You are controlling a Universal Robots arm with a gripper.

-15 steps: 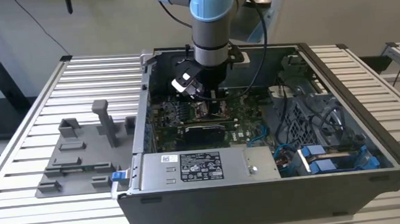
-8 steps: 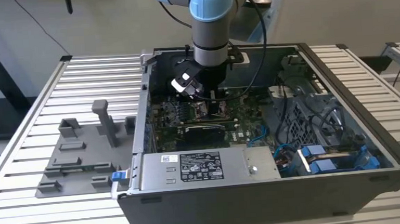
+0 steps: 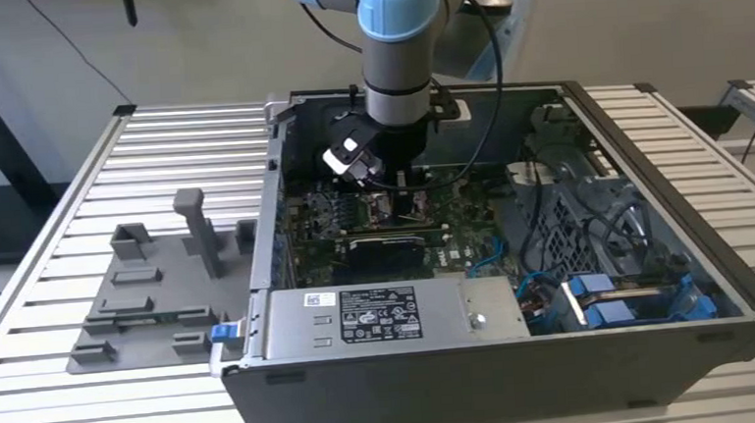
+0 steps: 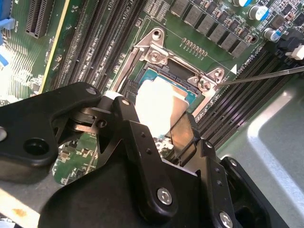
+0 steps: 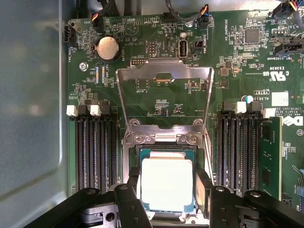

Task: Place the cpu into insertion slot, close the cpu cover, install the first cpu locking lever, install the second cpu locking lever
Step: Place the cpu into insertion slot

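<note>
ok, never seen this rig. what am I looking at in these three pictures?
A robot arm reaches down into an open computer case on a slatted table. A grey parts fixture lies on the exterior view's left. That picture comes from a camera off the arm. The other two cameras ride near the wrist. In both wrist views the gripper straddles the cpu, which lies in the insertion slot on the green motherboard. The cpu cover stands flipped open. Whether the gripper grips the cpu, I cannot tell.
</note>
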